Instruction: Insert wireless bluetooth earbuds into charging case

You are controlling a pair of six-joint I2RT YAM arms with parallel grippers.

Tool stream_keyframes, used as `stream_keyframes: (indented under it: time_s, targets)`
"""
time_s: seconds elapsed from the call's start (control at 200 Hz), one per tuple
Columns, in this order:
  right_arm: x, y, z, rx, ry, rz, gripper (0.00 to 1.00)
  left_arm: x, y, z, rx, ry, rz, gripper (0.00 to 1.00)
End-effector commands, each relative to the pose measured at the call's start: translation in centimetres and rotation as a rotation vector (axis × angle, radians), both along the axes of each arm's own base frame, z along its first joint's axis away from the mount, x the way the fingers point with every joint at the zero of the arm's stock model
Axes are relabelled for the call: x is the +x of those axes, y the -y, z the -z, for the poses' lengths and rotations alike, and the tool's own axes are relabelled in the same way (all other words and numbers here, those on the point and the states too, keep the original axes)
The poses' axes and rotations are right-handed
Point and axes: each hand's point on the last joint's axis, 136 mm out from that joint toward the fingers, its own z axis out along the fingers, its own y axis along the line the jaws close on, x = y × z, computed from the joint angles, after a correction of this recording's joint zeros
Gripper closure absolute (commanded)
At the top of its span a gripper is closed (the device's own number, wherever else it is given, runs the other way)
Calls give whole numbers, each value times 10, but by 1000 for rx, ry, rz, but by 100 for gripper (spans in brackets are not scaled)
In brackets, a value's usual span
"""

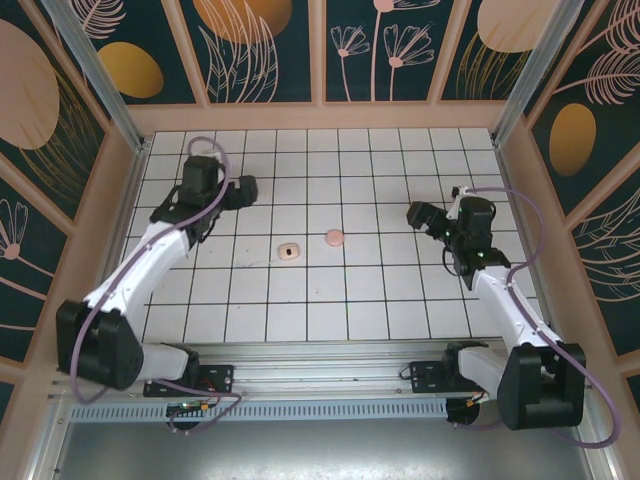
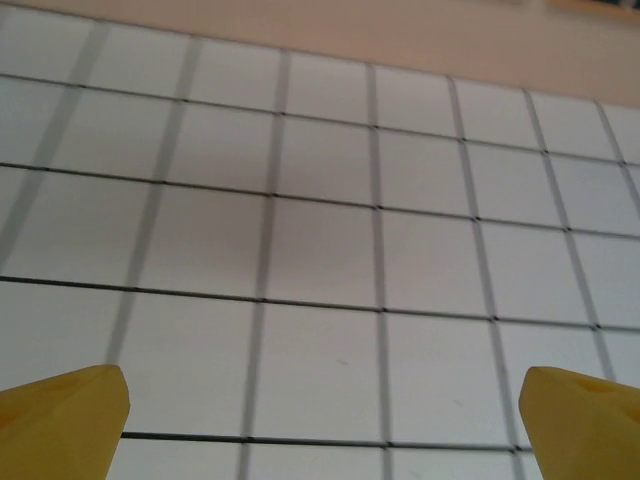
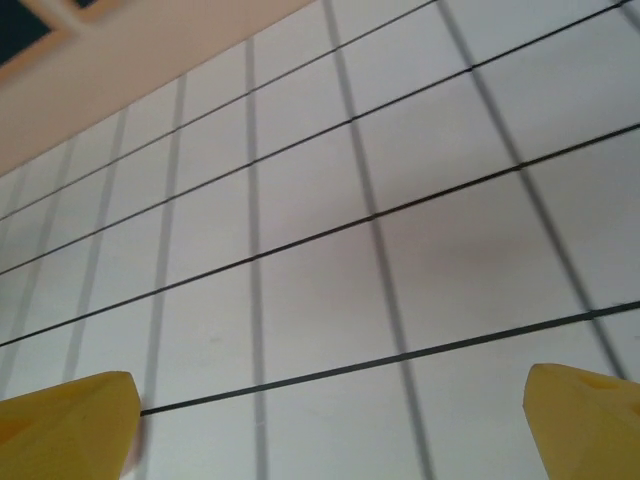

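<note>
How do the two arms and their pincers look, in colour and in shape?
The left arm and right arm have white links with black joints and bases. A purple cable loops along each. The left pincer and right pincer end in yellow wedge-shaped fingertips.

Both arms rise from black base blocks bolted to the ridged aluminium rail (image 1: 320, 385). The left arm (image 1: 150, 255), at the rail's left end, has a bulky black shoulder housing, a smooth white tube link beyond it, and black joint casings farthest from the rail. The right arm (image 1: 505, 300), at the rail's right end, is built the same (white link, black shoulder, black wrist). A mauve cable (image 1: 208, 140) loops loosely alongside each arm, from the rail end out to the wrist. The left gripper (image 2: 320, 430) has bright yellow wedge-shaped fingers (image 2: 60, 420) with blunt tips. The right gripper (image 3: 325, 430) has matching yellow ones.
</note>
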Motion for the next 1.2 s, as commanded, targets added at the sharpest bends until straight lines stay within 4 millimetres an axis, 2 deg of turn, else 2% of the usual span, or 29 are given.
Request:
stream_keyframes:
  time_s: [0.0,0.06,0.19,0.295,0.4,0.5,0.626,0.656,0.676,0.711,0.731,0.776,0.806,0.831,0.861,0.906,0.961,1.001,1.196]
  targets:
    - [11,36,-13,-139,175,117,1,-1,-43,-13,146,194,-166,1]
    - [8,50,-5,-174,192,170,1,-8,-56,-13,182,269,-212,1]
    - [3,66,10,-196,202,222,1,-22,-72,5,237,364,-251,1]
    - [1,66,16,-192,233,213,1,-34,-79,27,260,409,-257,1]
    - [-3,60,15,-200,307,182,1,-42,-86,36,266,482,-268,1]
    - [-6,59,17,-218,358,176,1,-41,-91,46,264,507,-271,1]
    - [-2,61,9,-215,430,190,1,-47,-94,62,267,549,-259,1]
    - [2,61,7,-227,437,188,1,-50,-97,60,256,590,-276,1]
    - [7,62,10,-234,418,184,1,-50,-100,61,250,592,-284,1]
    - [14,62,10,-250,412,178,1,-48,-105,76,209,532,-276,1]
    - [17,61,11,-262,406,168,1,-45,-110,75,198,538,-289,1]
    - [20,61,16,-275,417,163,1,-32,-112,77,194,522,-290,1]
    - [21,62,25,-271,406,164,1,-24,-109,88,194,452,-265,1]
    - [22,62,32,-273,405,163,1,-24,-112,86,172,458,-256,1]
    - [24,60,24,-288,451,159,1,-26,-117,84,163,476,-280,1]
    - [26,56,35,-277,385,129,1,-25,-117,85,164,465,-278,1]
    - [26,54,29,-286,421,126,1,-25,-118,85,166,470,-282,1]
    - [27,54,34,-288,392,122,1,-26,-118,85,163,466,-282,1]
    - [27,53,33,-288,399,121,1,-27,-117,84,167,472,-277,1]
